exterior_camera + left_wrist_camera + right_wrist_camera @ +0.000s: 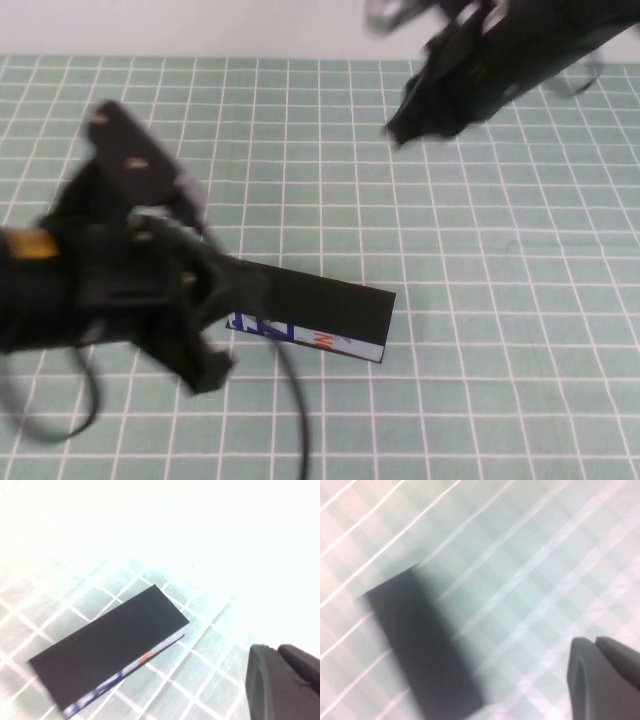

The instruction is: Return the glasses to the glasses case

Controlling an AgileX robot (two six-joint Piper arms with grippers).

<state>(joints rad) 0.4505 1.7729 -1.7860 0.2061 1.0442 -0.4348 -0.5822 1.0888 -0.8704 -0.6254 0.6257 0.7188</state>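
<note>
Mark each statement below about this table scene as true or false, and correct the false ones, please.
1. The glasses case lies on the green grid mat with its flat black lid down. False: the lid faces up.
2. The glasses lie on the mat beside the case. False: no glasses show in any view.
3. The left gripper is over the left end of the case in the high view. True.
4. The right gripper rests on the case lid. False: it is apart from the case, over the far right part of the mat.
5. The front edge of the case is plain black. False: it is white with blue and orange marks.
</note>
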